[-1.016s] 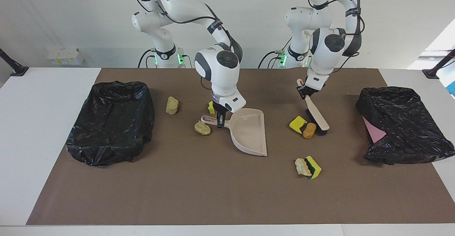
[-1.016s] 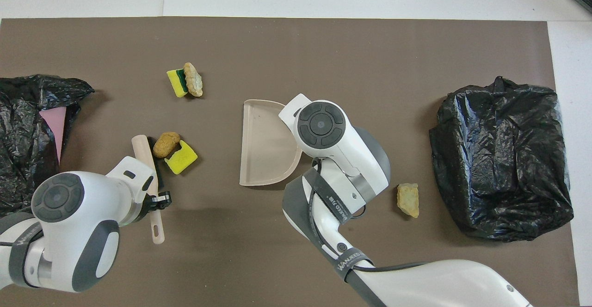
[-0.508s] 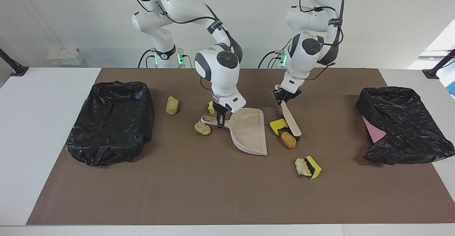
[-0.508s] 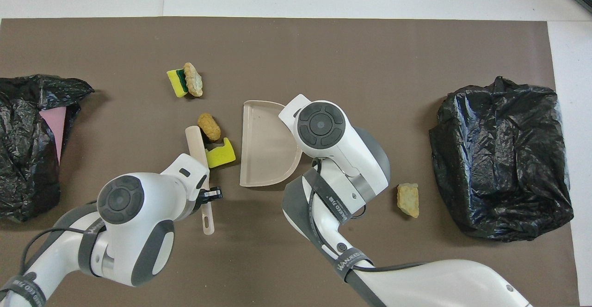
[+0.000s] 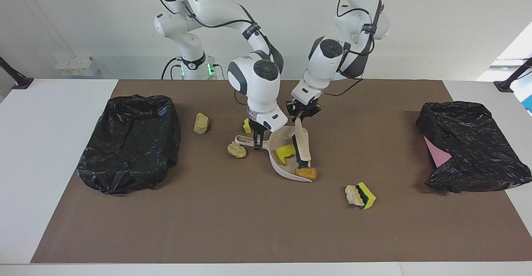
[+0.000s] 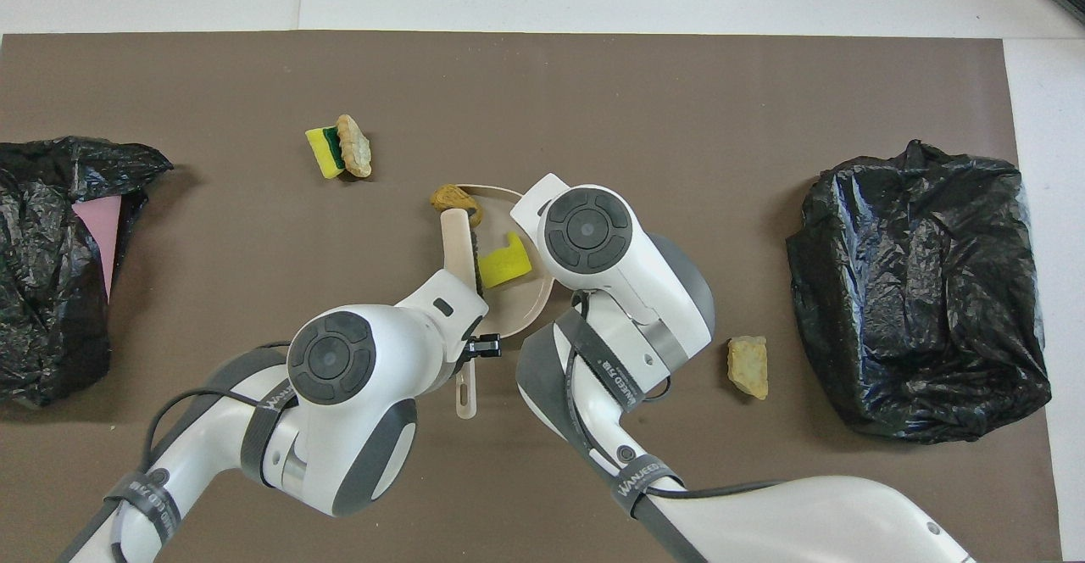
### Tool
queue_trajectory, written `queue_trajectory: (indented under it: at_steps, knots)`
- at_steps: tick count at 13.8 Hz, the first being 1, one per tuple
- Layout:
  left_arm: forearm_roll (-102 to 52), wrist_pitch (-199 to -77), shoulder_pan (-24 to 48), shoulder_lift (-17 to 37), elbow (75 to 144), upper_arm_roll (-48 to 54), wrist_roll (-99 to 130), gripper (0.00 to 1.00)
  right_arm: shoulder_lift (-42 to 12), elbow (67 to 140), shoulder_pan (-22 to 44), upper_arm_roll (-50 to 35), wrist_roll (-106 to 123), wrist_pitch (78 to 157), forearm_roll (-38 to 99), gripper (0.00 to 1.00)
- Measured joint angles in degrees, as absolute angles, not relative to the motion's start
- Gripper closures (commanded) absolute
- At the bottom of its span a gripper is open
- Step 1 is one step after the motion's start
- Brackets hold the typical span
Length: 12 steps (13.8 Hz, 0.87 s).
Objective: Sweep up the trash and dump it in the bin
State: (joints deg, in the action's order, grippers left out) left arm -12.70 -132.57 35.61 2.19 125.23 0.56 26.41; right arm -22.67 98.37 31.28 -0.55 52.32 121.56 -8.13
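Left gripper (image 5: 302, 116) clamps the flat beige brush (image 5: 303, 146) handle; bristles inside the smooth dustpan (image 5: 291, 172). Right gripper (image 5: 257, 143) pinches its looped handle. We see a notched yellow sponge (image 5: 286, 152) inside, a lumpy brown rock (image 5: 306, 173) apparently on the lip.

Overhead: sponge (image 6: 503, 261) in the dustpan (image 6: 517, 313), rock (image 6: 453, 199) at its rim.

Both arms (image 5: 199, 1) are glossy white with rounded joints capped by dark grey discs (image 6: 587, 228). Black cables (image 5: 216, 24) loop along them under grey straps, one apparently printed "WANJEED" (image 6: 640, 471). Green lights (image 5: 210, 68) glow at the bases.
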Motion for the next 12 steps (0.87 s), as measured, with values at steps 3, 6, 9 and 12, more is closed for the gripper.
queue_trajectory:
  at_steps: [3,6,9,12]
  knots:
    - [-11.69,-125.11,32.17,3.06,118.83,-0.75,23.66,1.00,-22.67,98.37,31.53,-0.57,52.32,121.56,-8.15,1.00]
    - [-7.09,-122.69,27.11,4.61,115.11,-1.14,21.91,1.00,-22.67,98.37,31.78,-0.57,52.32,121.56,-8.16,1.00]
    - [-4.28,-122.69,21.80,7.28,112.15,-1.25,18.54,1.00,-22.67,98.37,31.82,-0.56,52.32,121.53,-8.16,1.00]
    - [-1.23,-122.77,15.87,10.62,107.36,-1.35,11.09,1.00,-22.67,98.38,31.84,-0.57,52.32,121.51,-8.16,1.00]
